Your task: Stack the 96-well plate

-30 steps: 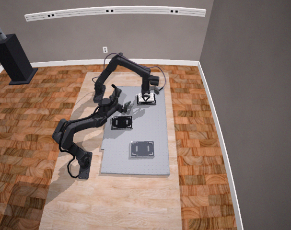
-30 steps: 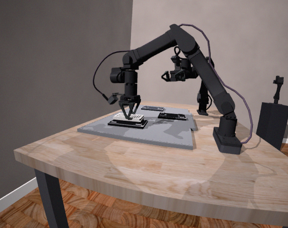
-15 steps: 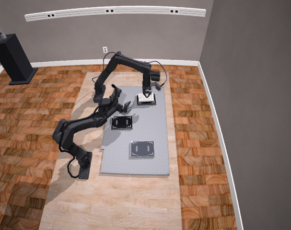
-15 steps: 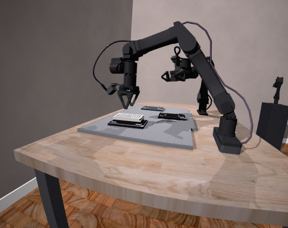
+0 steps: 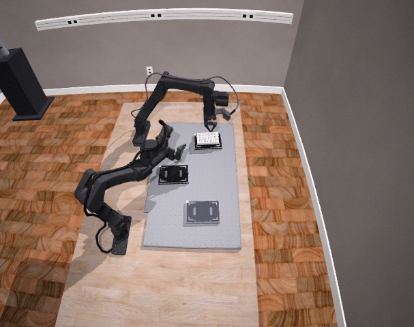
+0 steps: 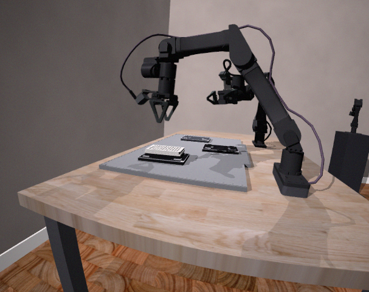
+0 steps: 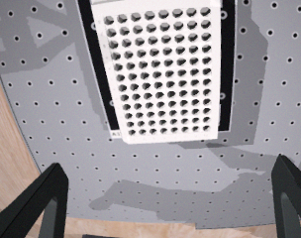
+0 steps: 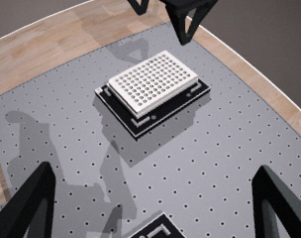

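Note:
A white 96-well plate [image 5: 207, 139] sits level on a black plate nest at the far end of the grey baseplate [image 5: 196, 186]. It also shows in the exterior view [image 6: 165, 151], the left wrist view [image 7: 160, 69] and the right wrist view [image 8: 152, 82]. I cannot tell whether a second plate lies under it. My left gripper [image 5: 210, 125] [image 6: 162, 117] hangs open and empty well above the plate, apart from it. My right gripper [image 5: 181, 149] [image 6: 211, 97] is open and empty, raised beside the middle nest.
Two black nests stand empty: the middle one [image 5: 173, 174] and the near one [image 5: 202, 211]. The left arm's base [image 6: 290, 180] and the right arm's base [image 5: 119, 239] stand on the wooden table beside the baseplate. A dark pedestal [image 5: 18, 84] stands on the floor.

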{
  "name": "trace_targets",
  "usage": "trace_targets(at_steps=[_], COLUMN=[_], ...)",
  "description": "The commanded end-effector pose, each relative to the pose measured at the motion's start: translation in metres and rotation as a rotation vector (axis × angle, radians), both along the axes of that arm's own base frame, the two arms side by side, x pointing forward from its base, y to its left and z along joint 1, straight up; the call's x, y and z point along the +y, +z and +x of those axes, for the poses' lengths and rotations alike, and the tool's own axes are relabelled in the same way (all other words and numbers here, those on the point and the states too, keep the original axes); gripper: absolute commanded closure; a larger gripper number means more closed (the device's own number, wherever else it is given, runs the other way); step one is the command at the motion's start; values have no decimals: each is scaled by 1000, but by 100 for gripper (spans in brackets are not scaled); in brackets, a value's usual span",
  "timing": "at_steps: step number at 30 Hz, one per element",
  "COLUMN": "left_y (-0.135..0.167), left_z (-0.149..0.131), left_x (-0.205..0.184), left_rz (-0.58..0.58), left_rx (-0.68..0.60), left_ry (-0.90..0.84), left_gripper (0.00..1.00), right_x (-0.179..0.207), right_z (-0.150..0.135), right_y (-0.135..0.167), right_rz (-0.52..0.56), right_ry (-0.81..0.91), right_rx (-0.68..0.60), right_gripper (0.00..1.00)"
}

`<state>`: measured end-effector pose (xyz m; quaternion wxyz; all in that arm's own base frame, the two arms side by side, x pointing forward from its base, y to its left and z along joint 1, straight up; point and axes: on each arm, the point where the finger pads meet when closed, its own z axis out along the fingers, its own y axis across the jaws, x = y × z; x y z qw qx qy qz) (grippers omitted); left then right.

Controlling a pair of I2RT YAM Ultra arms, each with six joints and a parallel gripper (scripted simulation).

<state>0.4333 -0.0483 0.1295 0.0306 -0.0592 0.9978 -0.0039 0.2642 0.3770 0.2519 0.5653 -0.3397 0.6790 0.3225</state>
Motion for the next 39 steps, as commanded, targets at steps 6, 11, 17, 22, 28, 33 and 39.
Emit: trace_targets(at_steps=[6,11,17,22,28,33,39], left_y=[14,25,26,27,25,21,15], left_z=[15,6,-5,-14,-27,-36,-43], left_x=[-9,-9,-6,-4,-2,-1,0], left_rz=[-33,-50,-62,-70,-80,-83,-82], left_rx=[-232,-391,-510,-593,-688,-715,-690], left_ry=[-56,-86,-107,-120,-138,-144,-142], left_gripper=[0,0,0,0,0,0,0], right_x=[3,3,3,3,3,3,3], right_z=[-1,-1,-1,-1,-1,-1,-1], right_y=[15,15,15,15,15,15,15], right_rz=[39,39,39,39,39,39,39], right_ry=[0,0,0,0,0,0,0], right_rx=[-29,-29,-29,-29,-29,-29,-29], right_gripper=[0,0,0,0,0,0,0])
